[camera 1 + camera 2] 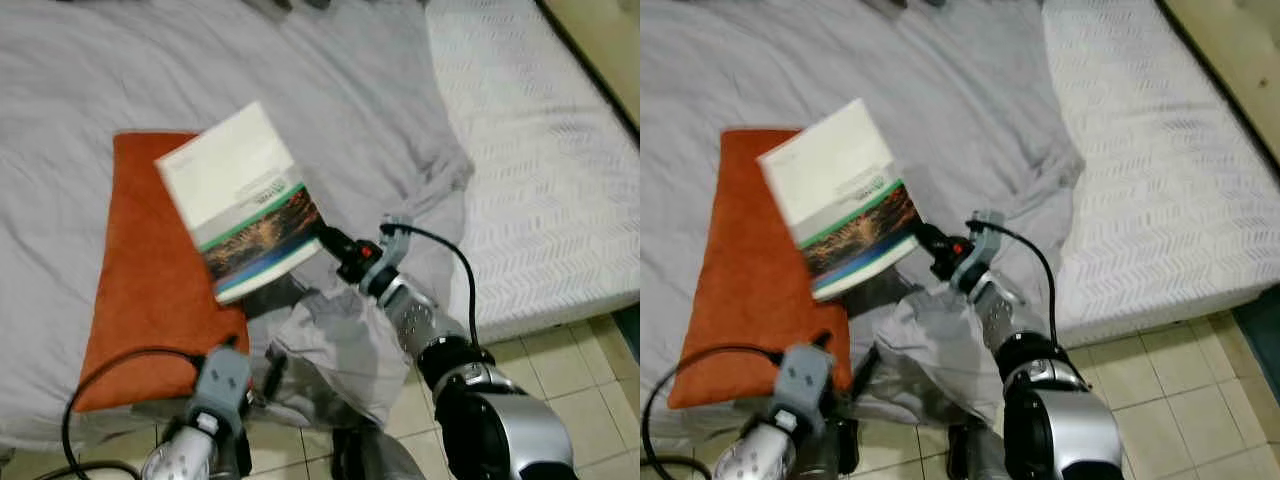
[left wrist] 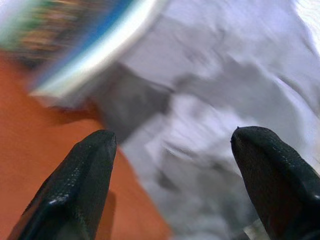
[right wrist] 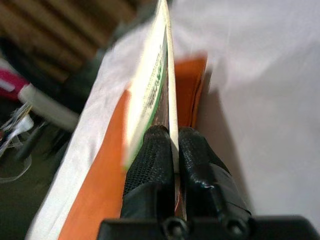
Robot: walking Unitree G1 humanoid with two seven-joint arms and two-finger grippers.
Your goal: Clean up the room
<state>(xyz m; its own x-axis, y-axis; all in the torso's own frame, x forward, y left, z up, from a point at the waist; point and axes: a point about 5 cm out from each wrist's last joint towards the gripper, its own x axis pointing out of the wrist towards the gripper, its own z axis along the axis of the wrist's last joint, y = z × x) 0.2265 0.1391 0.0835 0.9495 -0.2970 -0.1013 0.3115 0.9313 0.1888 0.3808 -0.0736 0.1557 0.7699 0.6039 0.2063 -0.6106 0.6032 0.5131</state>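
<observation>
The right claw [image 1: 322, 236] is clamped on the book's [image 1: 245, 200] lower corner, its length slanting up-left over the orange towel [image 1: 140, 300], while the left claw [image 2: 170, 165] gapes apart.

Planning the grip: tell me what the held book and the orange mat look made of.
Book: paper with a printed, seemingly glossy card cover; it stays flat in the right gripper.
Orange mat: soft matte fabric, maybe towelling, with a fuzzy surface.
</observation>
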